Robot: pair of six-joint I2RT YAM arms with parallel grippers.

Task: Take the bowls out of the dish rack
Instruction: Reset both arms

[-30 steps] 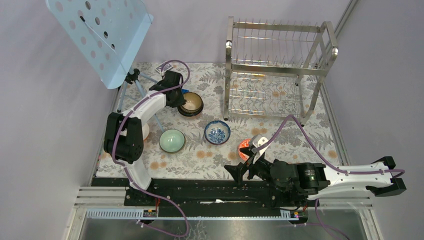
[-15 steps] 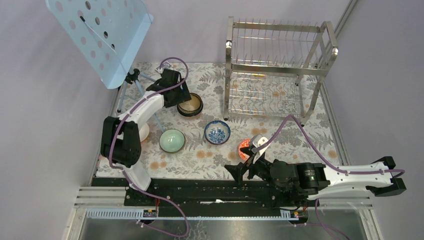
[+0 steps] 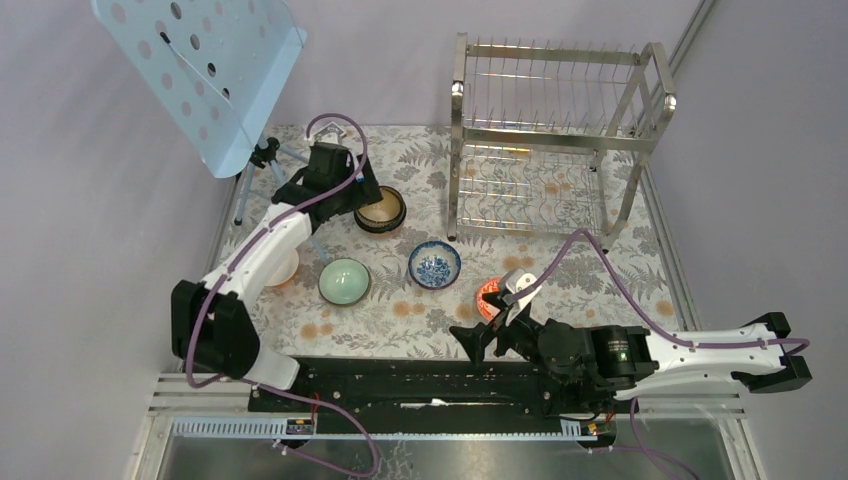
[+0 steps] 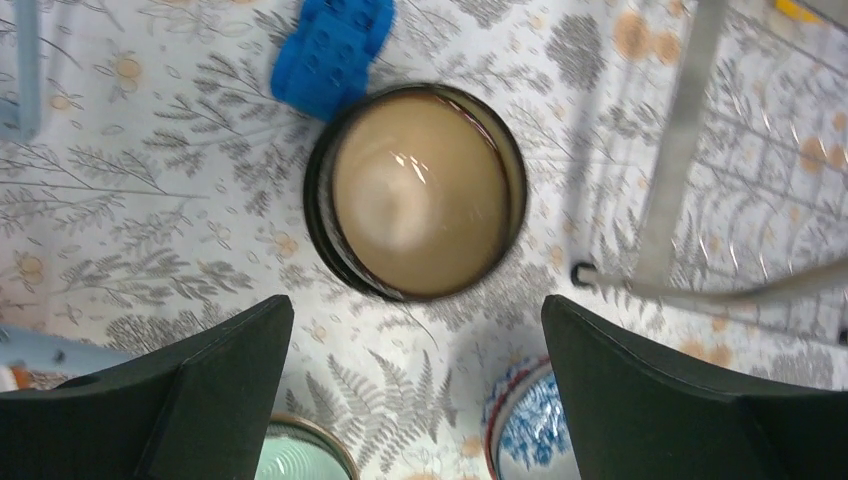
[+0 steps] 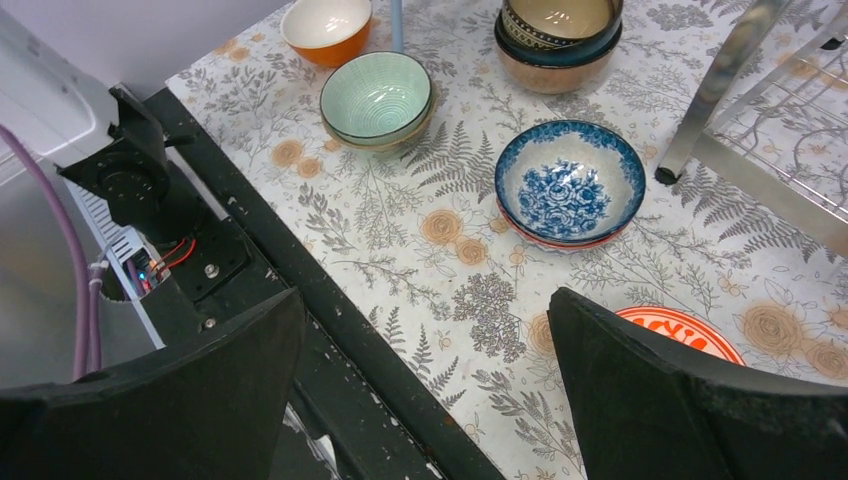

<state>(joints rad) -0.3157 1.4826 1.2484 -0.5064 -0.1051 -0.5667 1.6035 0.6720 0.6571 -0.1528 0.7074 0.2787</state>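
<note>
Steel wire of the rack (image 3: 560,120) is seen bare on both tiers. No bowl can be made out in it, so the unloading is judged all but done. The bowls are set on the mat (image 3: 400,310): the brown bowl (image 4: 420,190) stacked on a pinkish bowl (image 5: 555,70), the green bowl (image 3: 344,281), the blue bowl (image 3: 434,265), the red bowl (image 3: 490,292), and an orange bowl (image 5: 325,25) near the left edge. The left gripper (image 4: 417,330) is spread wide above the brown bowl, with nothing grasped. The right gripper (image 5: 425,310) is likewise spread and empty, high near the red bowl.

Trouble could be caused if the left arm were drawn away low: the brown rim could be caught by a finger and the stack tipped. Little room is left there, with the rack leg (image 4: 680,150) near on one side and the blue block (image 4: 335,45) just beside the rim on the other. The red bowl lies near the mat's near edge and could be shoved off by a low swing of the right gripper. Open mat is left in front of the rack, toward the right.
</note>
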